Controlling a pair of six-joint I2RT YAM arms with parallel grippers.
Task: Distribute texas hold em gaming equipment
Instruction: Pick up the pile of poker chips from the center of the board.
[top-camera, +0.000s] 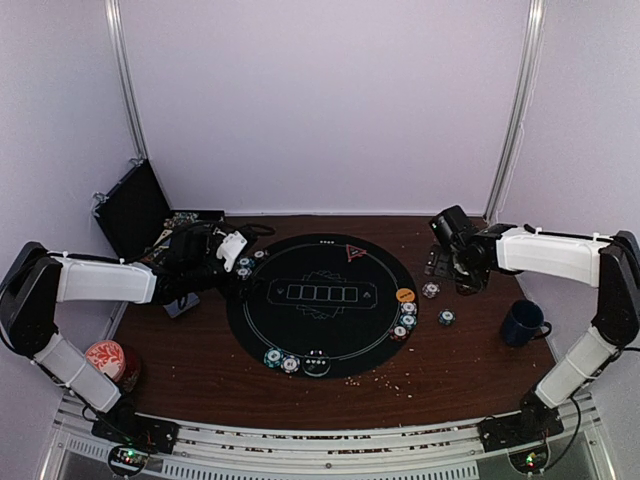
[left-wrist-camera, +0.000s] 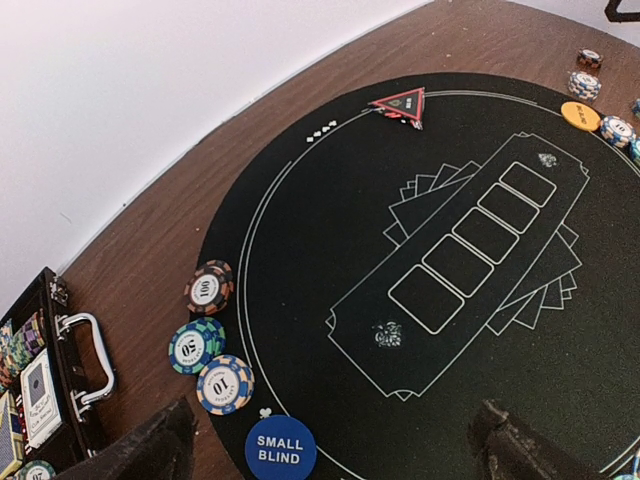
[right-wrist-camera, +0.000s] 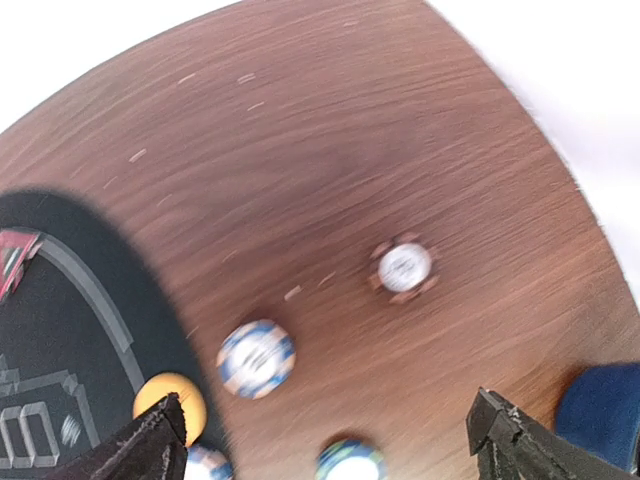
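Poker chips (left-wrist-camera: 208, 288) lie flat, faces up, in groups at the left, right and near rim of the round black mat (top-camera: 300, 335). Further loose chips (right-wrist-camera: 403, 267) lie on the wooden table (top-camera: 200, 375) between the mat and the dark blue mug (top-camera: 522, 322). The left group forms a row of three along the rim; two read 100 and 10. The blue button (left-wrist-camera: 280, 448) beside it reads SMALL BLIND. An open case (top-camera: 135, 205) stands behind the left gripper (left-wrist-camera: 335, 415). The left gripper and the right gripper (right-wrist-camera: 325, 415) both have jaws wide apart, holding nothing.
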